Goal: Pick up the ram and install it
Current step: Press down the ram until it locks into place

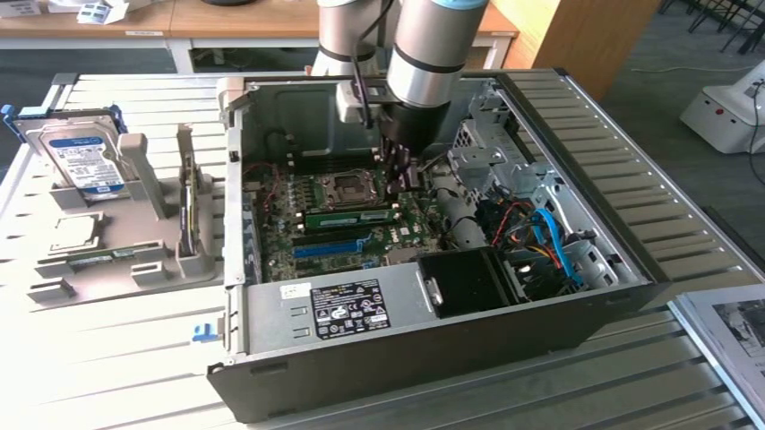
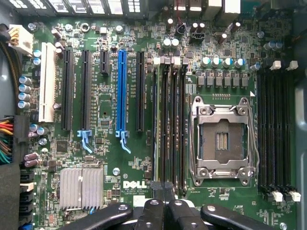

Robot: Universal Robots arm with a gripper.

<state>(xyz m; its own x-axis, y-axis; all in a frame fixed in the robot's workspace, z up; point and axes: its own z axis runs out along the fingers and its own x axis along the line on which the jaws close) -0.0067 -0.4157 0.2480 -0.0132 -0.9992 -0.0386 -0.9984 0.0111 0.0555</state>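
Hovering inside the open computer case (image 1: 574,269), my gripper (image 2: 163,203) has its jaws clenched together with nothing between them. Just beyond my fingertips, the ram (image 1: 349,216) stands edge-up in its slot on the motherboard (image 2: 108,158), beside the processor socket (image 2: 221,140).

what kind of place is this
Probably a lab or workshop bench for computer assembly: an open PC case lies on a slatted metal table, a hard drive stands in a fixture, with desks behind.
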